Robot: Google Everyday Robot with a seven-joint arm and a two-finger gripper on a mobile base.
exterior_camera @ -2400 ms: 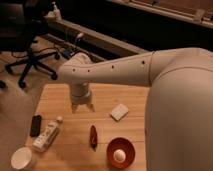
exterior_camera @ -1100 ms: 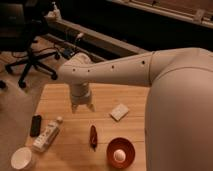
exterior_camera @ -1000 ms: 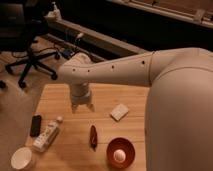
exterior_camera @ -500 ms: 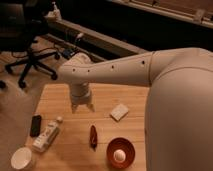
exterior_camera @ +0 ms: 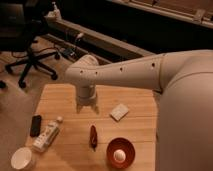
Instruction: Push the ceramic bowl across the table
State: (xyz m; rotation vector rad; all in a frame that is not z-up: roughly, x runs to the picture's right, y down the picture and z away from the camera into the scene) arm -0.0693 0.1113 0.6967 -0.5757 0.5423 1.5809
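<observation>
In the camera view we saw the glossy red-orange round ceramic bowl [exterior_camera: 120, 152] at the near edge of the light wooden plank table [exterior_camera: 60, 95]; the robot's white two-finger gripper [exterior_camera: 87, 107] hung over the tabletop's middle, well apart from the bowl, and it was part open. We judged a good push needed the gripper low against the bowl's wall, clear of the slim dark-red object [exterior_camera: 93, 137] just beside it; slow, straight contact should slide it, not tip it.

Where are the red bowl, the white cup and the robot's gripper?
ceramic bowl [exterior_camera: 126, 146]: camera view, red inner wall.
white cup [exterior_camera: 22, 158]: camera view, its middle.
gripper [exterior_camera: 87, 108]: camera view, its tip, over the table [exterior_camera: 135, 130] middle.
</observation>
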